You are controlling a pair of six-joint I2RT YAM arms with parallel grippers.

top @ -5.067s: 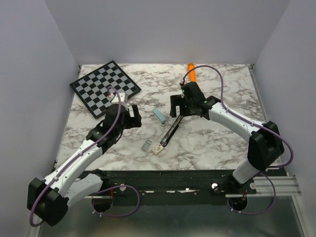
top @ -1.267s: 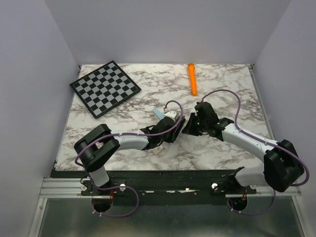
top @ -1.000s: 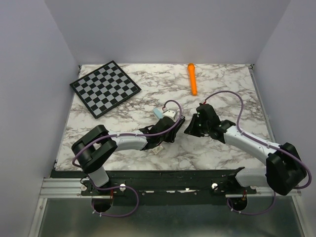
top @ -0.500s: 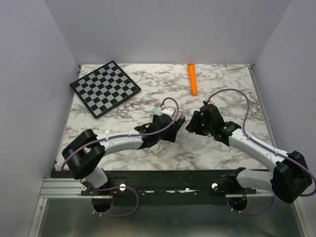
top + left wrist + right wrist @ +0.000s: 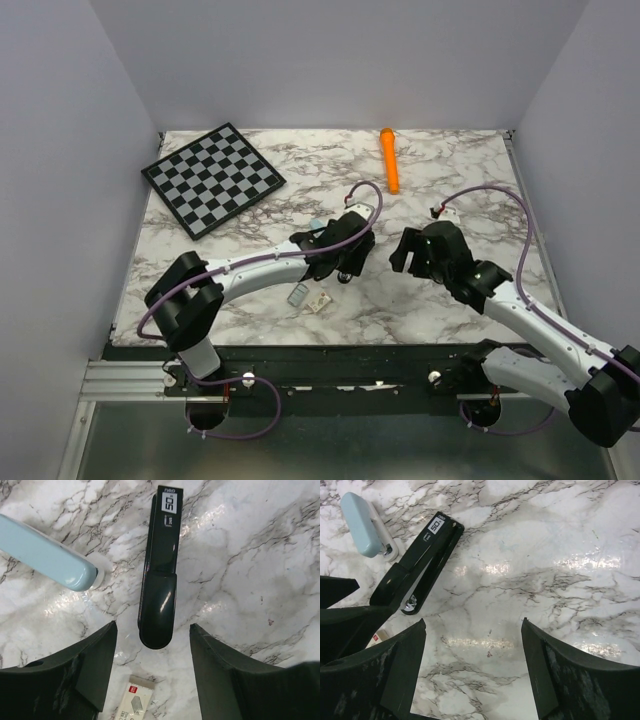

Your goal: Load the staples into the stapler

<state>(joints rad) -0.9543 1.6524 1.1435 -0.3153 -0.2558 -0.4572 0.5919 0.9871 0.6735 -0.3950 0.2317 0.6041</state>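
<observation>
The left gripper (image 5: pixel 151 635) and right gripper (image 5: pixel 473 625) both stand wide, holding nothing. The stapler (image 5: pixel 160 580) lies flat under the left gripper, with the staples (image 5: pixel 298 294) nearby.

In the top view the chessboard (image 5: pixel 213 178) lies at the upper left of the table (image 5: pixel 450 190). The marker (image 5: pixel 389 160) lies at the upper middle, well apart from it. The staples (image 5: pixel 298 295) sit low in the middle, just left of a tiny piece (image 5: pixel 319 301). In the left wrist view the stapler (image 5: pixel 158 580) runs down the centre of the frame. A small light-blue stapler lies at the upper left, near the stapler's side but apart.
</observation>
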